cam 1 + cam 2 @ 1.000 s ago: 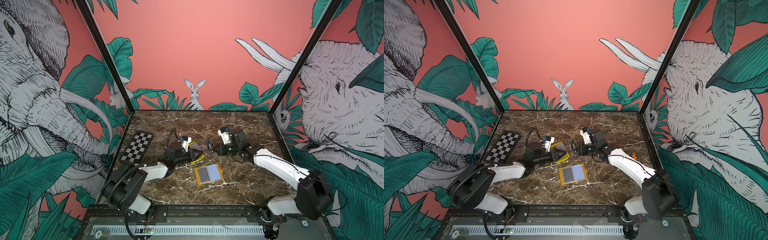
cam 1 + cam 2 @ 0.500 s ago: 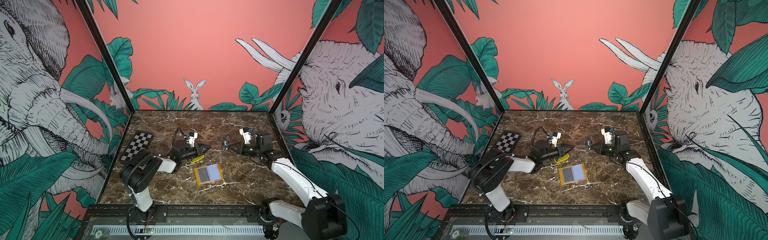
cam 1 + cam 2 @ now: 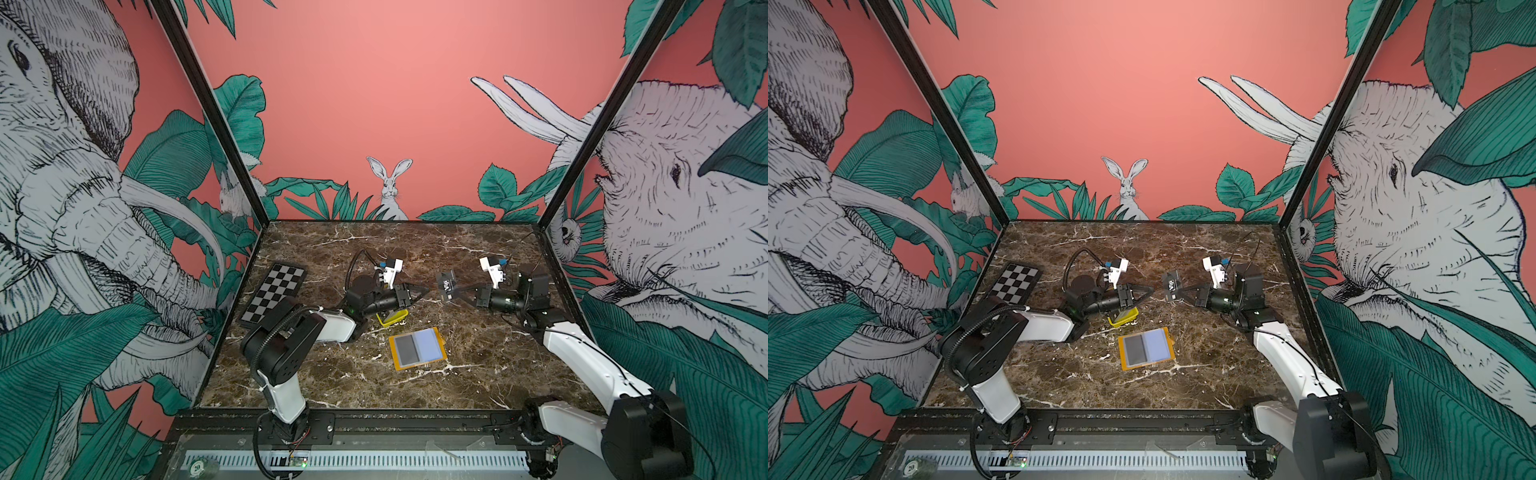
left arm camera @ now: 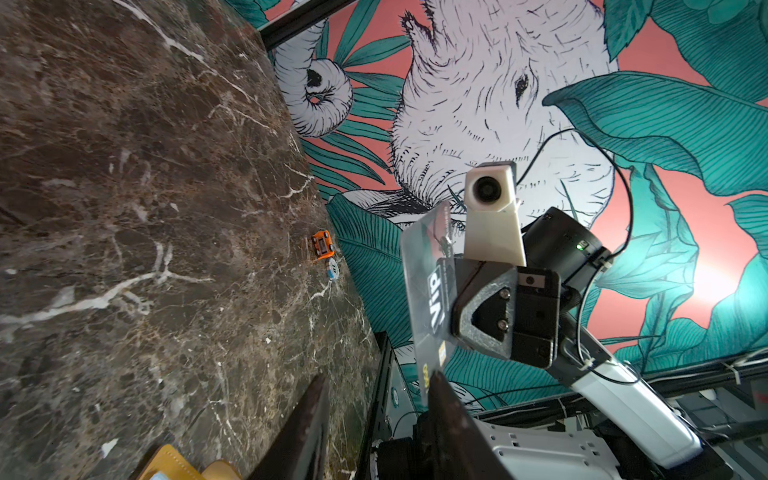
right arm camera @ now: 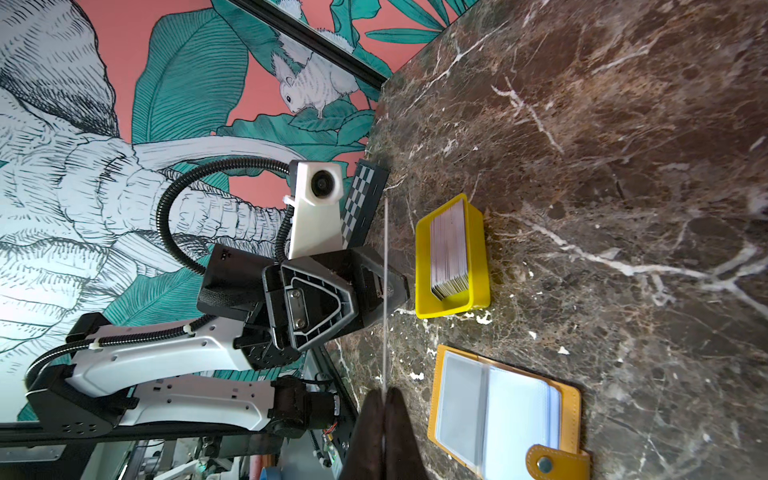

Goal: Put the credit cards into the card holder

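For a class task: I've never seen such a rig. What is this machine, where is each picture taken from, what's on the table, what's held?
Two robot arms, ending in pincers, work over a marble table. Two pictures look down from one camera head; two come from wrist cameras. The right gripper pinches one VIP card in the air. The left gripper is open, empty. On the table: an open card holder, a yellow tray with a stack of cards, a checkerboard plate.

right pincer [image 3: 456,296] — grips VIP card [image 3: 446,286] aloft | card holder [image 3: 417,348] — lies open
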Action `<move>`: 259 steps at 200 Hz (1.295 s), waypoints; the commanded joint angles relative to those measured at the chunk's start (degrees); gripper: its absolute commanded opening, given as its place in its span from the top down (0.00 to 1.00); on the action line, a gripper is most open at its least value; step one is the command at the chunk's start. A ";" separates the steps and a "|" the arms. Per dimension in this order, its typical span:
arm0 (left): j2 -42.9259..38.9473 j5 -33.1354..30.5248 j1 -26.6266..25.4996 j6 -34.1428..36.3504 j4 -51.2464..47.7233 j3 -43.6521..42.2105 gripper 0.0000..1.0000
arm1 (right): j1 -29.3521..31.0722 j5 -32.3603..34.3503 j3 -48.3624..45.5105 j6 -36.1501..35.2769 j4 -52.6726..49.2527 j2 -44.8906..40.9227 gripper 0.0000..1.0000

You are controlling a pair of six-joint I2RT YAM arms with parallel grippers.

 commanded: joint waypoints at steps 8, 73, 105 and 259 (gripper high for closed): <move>0.12 3.19 -0.63 -1.13 2.08 2.24 0.59 | 0.76 -2.52 -0.51 1.68 5.56 0.68 1.00; 0.77 4.42 -0.99 -3.12 2.32 3.79 0.61 | 3.91 -3.12 -0.50 2.36 8.03 2.59 1.00; 0.37 4.20 -1.01 -3.73 2.88 3.48 0.69 | 4.63 -2.57 -0.69 1.95 7.97 3.49 1.00; -11.17 -3.19 -0.87 8.98 -20.50 -3.40 1.00 | 12.31 19.55 2.38 -11.32 -16.83 2.91 0.79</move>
